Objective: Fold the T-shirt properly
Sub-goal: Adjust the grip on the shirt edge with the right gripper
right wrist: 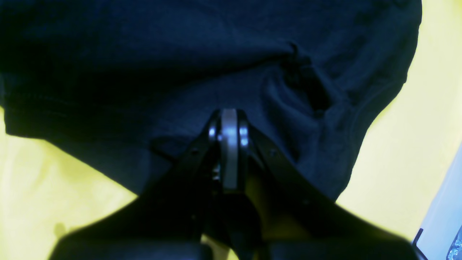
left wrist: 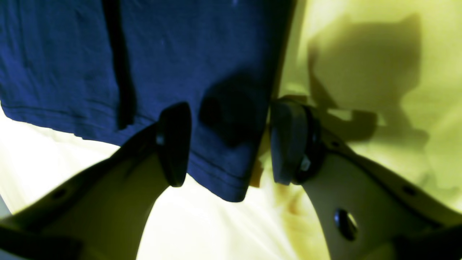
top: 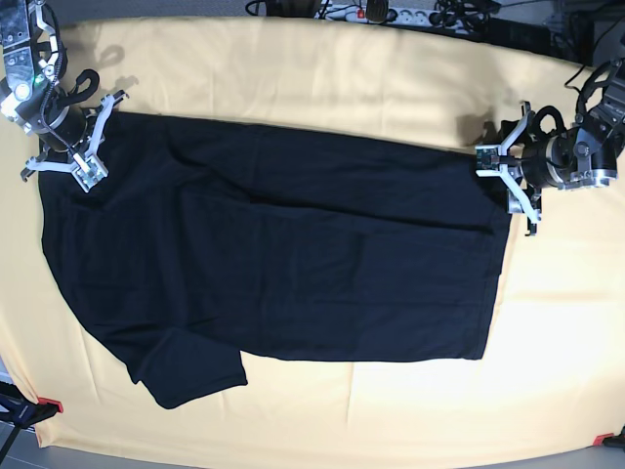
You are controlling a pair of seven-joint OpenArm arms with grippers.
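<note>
The black T-shirt (top: 273, 254) lies spread sideways on the yellow tablecloth (top: 322, 78), with one sleeve (top: 190, 376) sticking out at the front left. At the shirt's far right corner, my left gripper (top: 510, 186) is open. In the left wrist view that hem corner (left wrist: 216, 173) lies loose between the gripper's (left wrist: 231, 144) spread pads, which do not touch it. My right gripper (top: 83, 156) is at the shirt's far left corner. In the right wrist view it (right wrist: 229, 119) is shut, pinching the dark fabric (right wrist: 180, 54), which wrinkles around the tips.
Cables and a power strip (top: 391, 12) run along the table's back edge. Red clamps (top: 49, 405) (top: 603, 440) hold the cloth at the front corners. Bare yellow cloth surrounds the shirt on all sides.
</note>
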